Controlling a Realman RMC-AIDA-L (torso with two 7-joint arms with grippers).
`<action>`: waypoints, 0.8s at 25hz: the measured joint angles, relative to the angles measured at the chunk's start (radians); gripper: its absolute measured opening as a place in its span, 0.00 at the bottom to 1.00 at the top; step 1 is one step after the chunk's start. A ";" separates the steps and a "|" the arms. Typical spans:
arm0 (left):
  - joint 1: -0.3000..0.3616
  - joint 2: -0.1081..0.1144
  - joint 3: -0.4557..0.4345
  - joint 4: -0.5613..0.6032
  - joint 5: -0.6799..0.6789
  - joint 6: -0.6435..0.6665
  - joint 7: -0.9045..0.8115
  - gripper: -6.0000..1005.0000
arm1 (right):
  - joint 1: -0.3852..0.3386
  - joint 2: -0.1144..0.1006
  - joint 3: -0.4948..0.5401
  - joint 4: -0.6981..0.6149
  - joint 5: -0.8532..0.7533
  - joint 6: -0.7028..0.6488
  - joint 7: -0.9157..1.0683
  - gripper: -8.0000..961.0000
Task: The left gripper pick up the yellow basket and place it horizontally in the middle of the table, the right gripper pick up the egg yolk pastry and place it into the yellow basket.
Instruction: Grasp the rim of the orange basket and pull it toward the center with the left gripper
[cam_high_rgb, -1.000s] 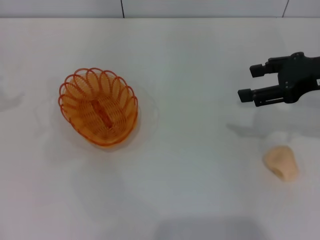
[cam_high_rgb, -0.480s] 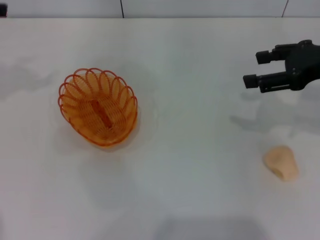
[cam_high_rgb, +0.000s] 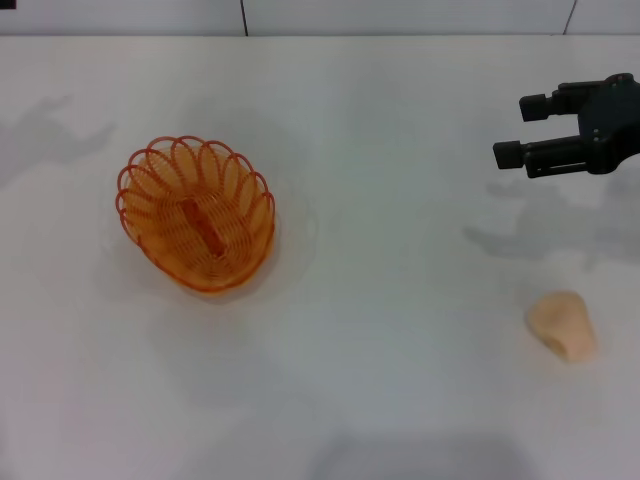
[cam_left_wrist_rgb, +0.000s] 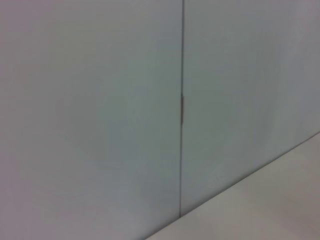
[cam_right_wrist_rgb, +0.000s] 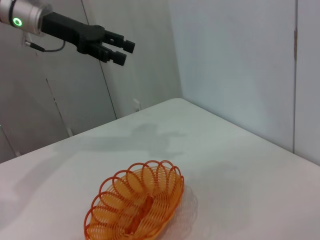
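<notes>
The yellow basket (cam_high_rgb: 195, 213) stands upright on the left part of the white table (cam_high_rgb: 400, 300), its long axis slanted. It also shows in the right wrist view (cam_right_wrist_rgb: 140, 214). The egg yolk pastry (cam_high_rgb: 562, 325) lies on the table at the right. My right gripper (cam_high_rgb: 520, 129) is open and empty, hovering at the far right, beyond the pastry and apart from it. My left gripper (cam_right_wrist_rgb: 123, 52), with its green-lit white section, shows in the right wrist view, open and empty, high above the table's far left side, away from the basket.
A grey panelled wall (cam_left_wrist_rgb: 100, 100) runs behind the table's far edge (cam_high_rgb: 320, 36). The left wrist view shows only this wall and a strip of table. The left arm's shadow (cam_high_rgb: 45, 130) falls on the table beyond and to the left of the basket.
My right gripper has drawn back to the right and farther away, still open. The left arm's shadow has shifted across the table's far left. Basket and pastry have not moved.
</notes>
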 joint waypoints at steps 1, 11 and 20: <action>-0.005 0.001 0.001 -0.006 0.010 -0.004 0.001 0.82 | 0.000 0.000 0.000 0.000 0.000 0.000 0.000 0.81; -0.032 -0.024 0.153 -0.041 0.143 -0.003 -0.042 0.81 | 0.006 0.002 -0.003 -0.001 0.000 -0.002 0.000 0.81; -0.054 -0.050 0.189 -0.069 0.232 0.020 -0.060 0.81 | 0.012 0.004 -0.008 0.001 0.003 -0.002 0.000 0.80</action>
